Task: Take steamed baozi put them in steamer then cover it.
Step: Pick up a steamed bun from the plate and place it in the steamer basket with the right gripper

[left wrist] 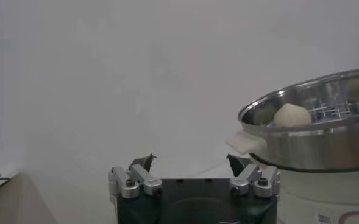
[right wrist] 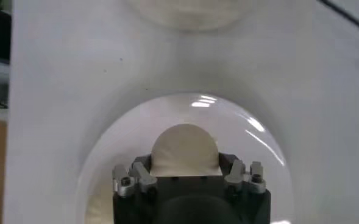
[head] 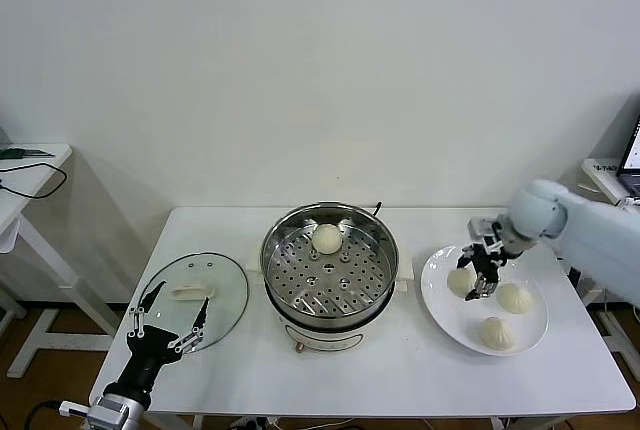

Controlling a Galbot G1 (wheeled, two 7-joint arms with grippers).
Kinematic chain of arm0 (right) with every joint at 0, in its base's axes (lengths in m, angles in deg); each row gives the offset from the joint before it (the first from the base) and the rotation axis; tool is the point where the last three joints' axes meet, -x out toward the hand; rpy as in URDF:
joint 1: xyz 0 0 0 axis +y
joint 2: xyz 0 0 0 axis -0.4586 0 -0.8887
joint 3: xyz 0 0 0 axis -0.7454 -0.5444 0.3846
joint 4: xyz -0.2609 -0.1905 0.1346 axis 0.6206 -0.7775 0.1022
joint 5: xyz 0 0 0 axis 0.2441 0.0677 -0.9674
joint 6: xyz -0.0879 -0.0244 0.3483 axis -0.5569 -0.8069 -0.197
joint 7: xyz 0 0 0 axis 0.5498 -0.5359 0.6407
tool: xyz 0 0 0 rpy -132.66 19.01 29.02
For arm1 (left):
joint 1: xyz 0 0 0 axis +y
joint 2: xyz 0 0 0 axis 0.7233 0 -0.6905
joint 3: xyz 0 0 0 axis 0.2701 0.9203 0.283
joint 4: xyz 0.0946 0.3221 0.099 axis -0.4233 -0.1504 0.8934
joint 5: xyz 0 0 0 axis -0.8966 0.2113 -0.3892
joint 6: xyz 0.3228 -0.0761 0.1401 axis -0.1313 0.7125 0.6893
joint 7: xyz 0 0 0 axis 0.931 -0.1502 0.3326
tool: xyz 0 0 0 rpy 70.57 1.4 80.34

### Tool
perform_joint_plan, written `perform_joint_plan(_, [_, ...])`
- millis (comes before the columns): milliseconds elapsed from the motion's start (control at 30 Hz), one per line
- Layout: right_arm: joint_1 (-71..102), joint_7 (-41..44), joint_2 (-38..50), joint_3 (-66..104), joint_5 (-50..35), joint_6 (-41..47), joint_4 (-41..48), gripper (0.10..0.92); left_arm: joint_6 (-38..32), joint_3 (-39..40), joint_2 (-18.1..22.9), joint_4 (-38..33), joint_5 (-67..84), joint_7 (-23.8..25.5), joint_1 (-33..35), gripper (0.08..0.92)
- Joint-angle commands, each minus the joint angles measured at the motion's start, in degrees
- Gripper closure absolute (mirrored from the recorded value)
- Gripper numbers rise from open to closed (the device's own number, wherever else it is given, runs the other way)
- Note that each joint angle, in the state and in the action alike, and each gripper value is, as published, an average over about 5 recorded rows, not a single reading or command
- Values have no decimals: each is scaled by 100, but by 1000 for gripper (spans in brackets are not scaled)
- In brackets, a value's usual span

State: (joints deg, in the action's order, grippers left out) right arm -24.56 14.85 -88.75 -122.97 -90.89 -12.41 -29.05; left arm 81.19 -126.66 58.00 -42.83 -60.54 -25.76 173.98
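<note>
steel steamer [head: 330,270] sits mid-table on its white base, uncovered, with one bun [head: 326,239] resting on the perforated tray toward the far side. in the left wrist view the same bun [left wrist: 291,115] shows above the pot's rim. the glass cover [head: 195,301] lies flat on the table [head: 400,370] to the robot's left of the steamer, its white handle facing up.

the white plate [head: 440,300] is on the right side of the table and carries buns. the right gripper [head: 478,272] is over the plate's far-left part, its fingers set on either side of one bun [head: 461,281]; the right wrist view shows that bun [right wrist: 184,150] between the fingers, touching or nearly so, though i cannot tell whether they are actually clamped on it. the other two buns [head: 514,297] [head: 497,332] lie apart from the gripper, farther right and nearer the table's front edge.

the left gripper [head: 168,318] hangs at the front left table edge, just at the cover's near rim, fingers spread wide and holding nothing.
</note>
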Motion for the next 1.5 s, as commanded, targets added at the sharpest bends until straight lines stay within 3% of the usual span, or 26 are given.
perform_joint_plan(33, [-2740, 54, 209, -2030, -1498, 480, -993, 305, -3, 15, -8, -2, -1, -1, -8, 177])
perform_joint_plan(333, [-3712, -479, -722, -2339, -2704, 1364, -1866, 304, -11, 12, -53, -68, 15, -1, -22, 177])
perform_joint_plan(600, [-2914, -1208, -2171, -1574, -3289, 2063, -1581, 306, -16, -38, -45, -100, 22, -11, -22, 177])
perform_joint_plan(867, [-2077, -1466, -3346, -1254, -3206, 2344, -927, 311, -10, -134, -31, -47, 38, -18, -81, 177])
perform_joint_plan(1500, [-572, -1275, -4613, -792, -2160, 2251, 1190, 313, -27, -197, -7, 42, 35, -22, -160, 177])
